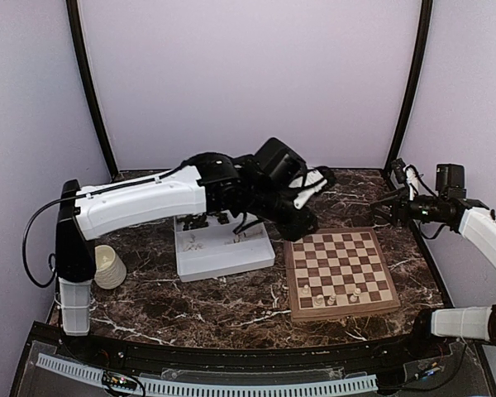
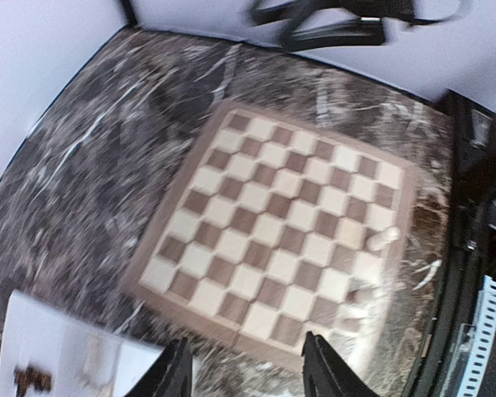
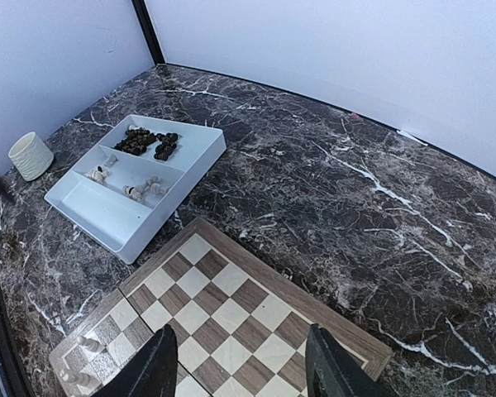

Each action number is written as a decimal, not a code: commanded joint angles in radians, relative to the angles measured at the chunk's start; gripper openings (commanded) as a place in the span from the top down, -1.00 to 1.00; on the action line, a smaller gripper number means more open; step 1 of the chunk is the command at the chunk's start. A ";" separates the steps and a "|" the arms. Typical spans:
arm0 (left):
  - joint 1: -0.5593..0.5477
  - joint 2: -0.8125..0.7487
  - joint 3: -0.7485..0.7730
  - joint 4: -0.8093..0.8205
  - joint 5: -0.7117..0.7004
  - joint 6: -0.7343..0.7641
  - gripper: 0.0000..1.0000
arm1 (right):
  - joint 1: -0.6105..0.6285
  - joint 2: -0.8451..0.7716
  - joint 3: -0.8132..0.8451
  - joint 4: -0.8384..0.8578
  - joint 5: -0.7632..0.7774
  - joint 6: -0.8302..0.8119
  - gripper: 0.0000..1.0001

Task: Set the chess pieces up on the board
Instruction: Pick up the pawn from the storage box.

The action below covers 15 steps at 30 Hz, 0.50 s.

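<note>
Overhead, left arm (image 1: 140, 205) reaches across toward the board (image 1: 339, 260), jaws parted, empty

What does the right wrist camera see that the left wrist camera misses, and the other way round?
Only the right wrist: the cream mug and the whole white tray with its sorted pieces. Only the left wrist: nearly the entire chessboard and the other arm beyond it. Both: part of the chessboard, a few cream pieces standing on it, some tray, and the marble table.
</note>
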 commanded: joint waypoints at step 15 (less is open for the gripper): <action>0.468 -0.247 -0.607 -0.055 -0.293 -0.470 0.28 | -0.004 0.074 0.032 -0.018 -0.006 -0.035 -0.07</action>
